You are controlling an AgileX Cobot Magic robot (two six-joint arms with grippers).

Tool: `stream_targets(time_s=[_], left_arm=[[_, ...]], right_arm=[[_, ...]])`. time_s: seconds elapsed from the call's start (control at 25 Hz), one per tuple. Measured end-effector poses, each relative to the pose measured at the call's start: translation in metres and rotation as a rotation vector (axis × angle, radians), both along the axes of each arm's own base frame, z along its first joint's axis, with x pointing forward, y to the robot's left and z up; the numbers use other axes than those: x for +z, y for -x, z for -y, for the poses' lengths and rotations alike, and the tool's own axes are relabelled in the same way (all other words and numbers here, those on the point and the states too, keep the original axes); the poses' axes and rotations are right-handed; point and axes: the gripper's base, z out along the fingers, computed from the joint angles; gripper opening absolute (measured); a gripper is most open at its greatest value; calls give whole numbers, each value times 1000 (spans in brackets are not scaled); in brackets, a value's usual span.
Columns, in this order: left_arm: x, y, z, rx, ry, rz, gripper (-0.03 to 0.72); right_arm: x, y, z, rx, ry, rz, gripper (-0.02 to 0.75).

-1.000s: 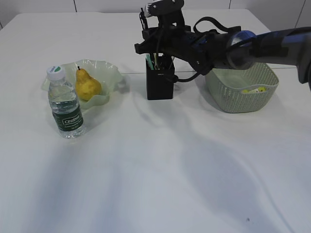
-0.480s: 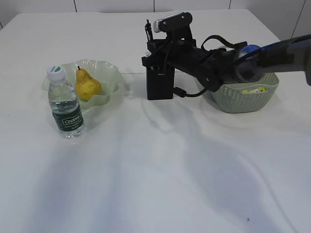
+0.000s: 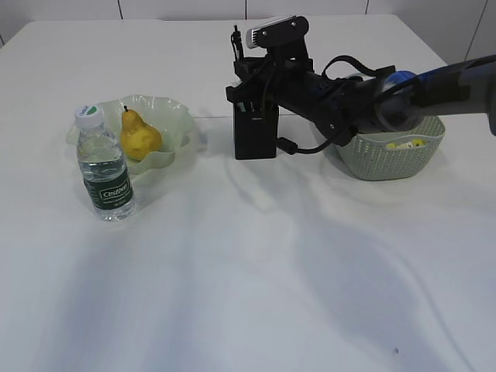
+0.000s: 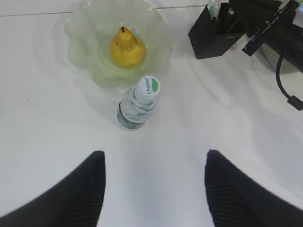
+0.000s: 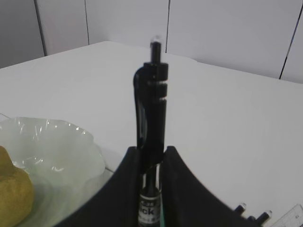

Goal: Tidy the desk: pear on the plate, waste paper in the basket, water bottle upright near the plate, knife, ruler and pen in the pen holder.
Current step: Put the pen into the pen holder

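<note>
My right gripper (image 3: 242,84) (image 5: 150,150) is shut on a black pen (image 3: 235,45) (image 5: 150,104). It holds the pen upright over the black pen holder (image 3: 256,138) (image 4: 211,39). A clear ruler end (image 5: 294,213) shows by the holder's contents, and something green stands inside; I cannot pick out the knife. The yellow pear (image 3: 139,136) (image 4: 127,46) lies on the wavy plate (image 3: 177,116) (image 4: 78,33). The water bottle (image 3: 105,172) (image 4: 138,101) stands upright just in front of the plate. The yellow waste paper (image 3: 406,143) lies in the green basket (image 3: 387,161). My left gripper (image 4: 154,152) hangs open over bare table near the bottle.
My right arm (image 3: 349,89) stretches from the right edge across the basket to the pen holder. White table (image 3: 248,279) fills the foreground. The left arm is outside the exterior view.
The right arm came down and levelled out over the pen holder, bringing the pen upright. In the last half second it barely moved. The left gripper's jaws stay as they were.
</note>
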Motion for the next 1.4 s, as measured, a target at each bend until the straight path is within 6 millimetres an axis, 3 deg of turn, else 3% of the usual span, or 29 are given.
stream_targets(time_s=[0.76, 1.16, 1.4], left_arm=[[0, 0, 0, 0, 0, 0, 466], [0, 0, 0, 0, 0, 0, 466], [0, 0, 0, 0, 0, 0, 466]], right_arm=[[0, 0, 0, 1, -2, 3, 105], [0, 0, 0, 1, -2, 3, 232], [3, 0, 0, 1, -3, 7, 247]])
